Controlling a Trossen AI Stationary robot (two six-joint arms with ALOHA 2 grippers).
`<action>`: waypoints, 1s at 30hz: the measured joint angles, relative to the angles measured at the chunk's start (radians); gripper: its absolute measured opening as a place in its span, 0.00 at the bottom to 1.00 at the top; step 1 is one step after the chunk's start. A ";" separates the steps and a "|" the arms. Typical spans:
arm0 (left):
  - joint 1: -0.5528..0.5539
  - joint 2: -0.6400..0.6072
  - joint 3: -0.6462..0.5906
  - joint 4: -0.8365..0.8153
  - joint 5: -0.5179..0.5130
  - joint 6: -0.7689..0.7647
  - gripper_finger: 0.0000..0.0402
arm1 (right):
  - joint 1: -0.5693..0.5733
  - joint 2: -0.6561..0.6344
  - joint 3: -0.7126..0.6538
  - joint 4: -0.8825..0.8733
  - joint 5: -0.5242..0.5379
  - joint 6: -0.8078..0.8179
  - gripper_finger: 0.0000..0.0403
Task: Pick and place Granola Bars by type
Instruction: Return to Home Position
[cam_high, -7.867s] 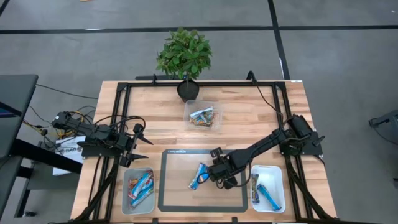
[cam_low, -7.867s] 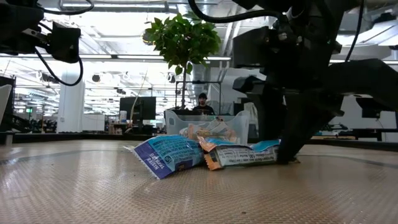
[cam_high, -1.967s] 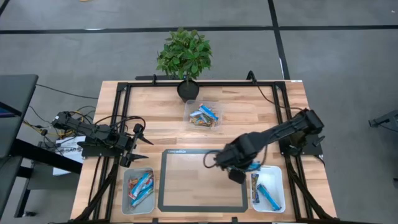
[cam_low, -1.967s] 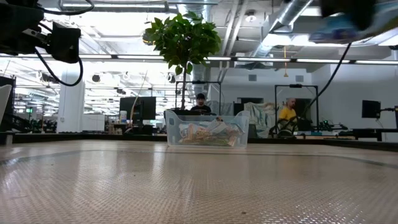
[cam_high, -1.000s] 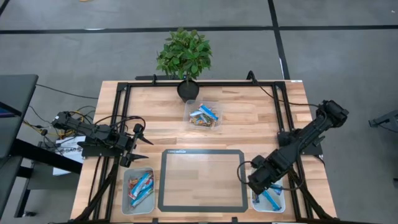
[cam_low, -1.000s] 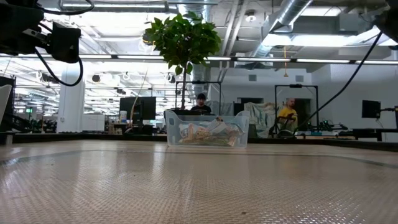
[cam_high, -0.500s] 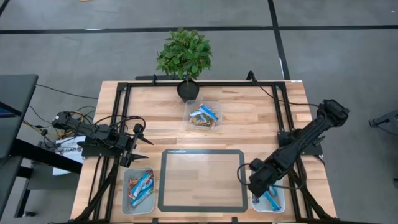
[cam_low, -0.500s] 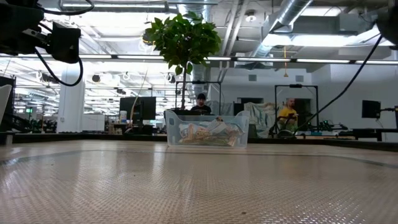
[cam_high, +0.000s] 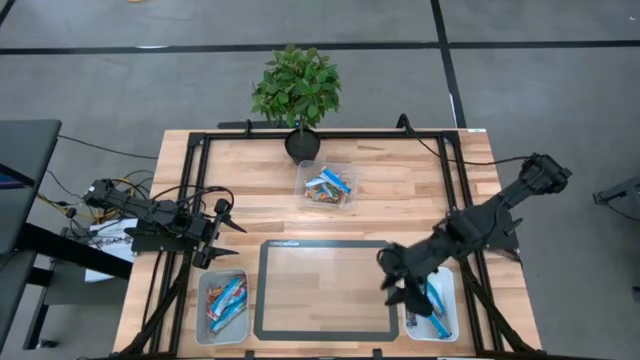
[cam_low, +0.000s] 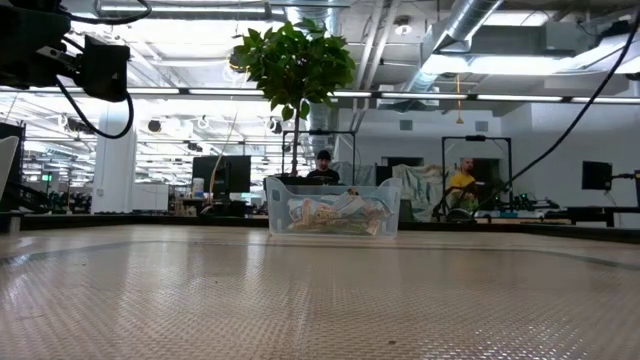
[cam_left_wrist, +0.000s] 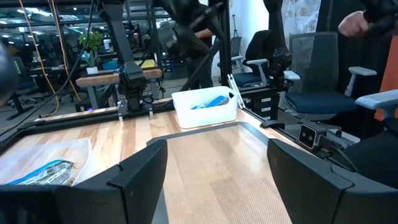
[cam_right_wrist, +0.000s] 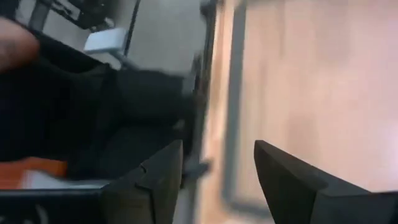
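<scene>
right hand (cam_high: 392, 286) moved: white bin (cam_high: 455, 312) → mat (cam_high: 320, 300) edge | left hand (cam_high: 236, 240) idle

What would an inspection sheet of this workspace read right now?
Surface: wooden table, black-framed mat with no bars on it.
Job's things: Granola Bars lie in the clear bin, left white bin and right white bin.
Clutter: nothing seen.
Tools: left tool open, over the table's left side; right tool open, empty, at the mat's right edge.
Cables: bundle off the table's left side.
Surroundings: potted plant at far edge; people in the room behind.
</scene>
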 joint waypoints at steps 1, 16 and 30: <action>0.000 0.000 0.000 0.000 0.000 0.000 0.67 | -0.013 -0.014 0.005 0.009 0.026 -0.089 0.47; 0.000 0.000 0.000 0.000 0.000 0.003 0.67 | -0.211 -0.456 -0.582 0.585 0.198 -0.786 0.45; 0.000 0.000 0.000 0.000 0.000 0.004 0.67 | -0.300 -0.677 -0.991 1.043 0.228 -0.893 0.43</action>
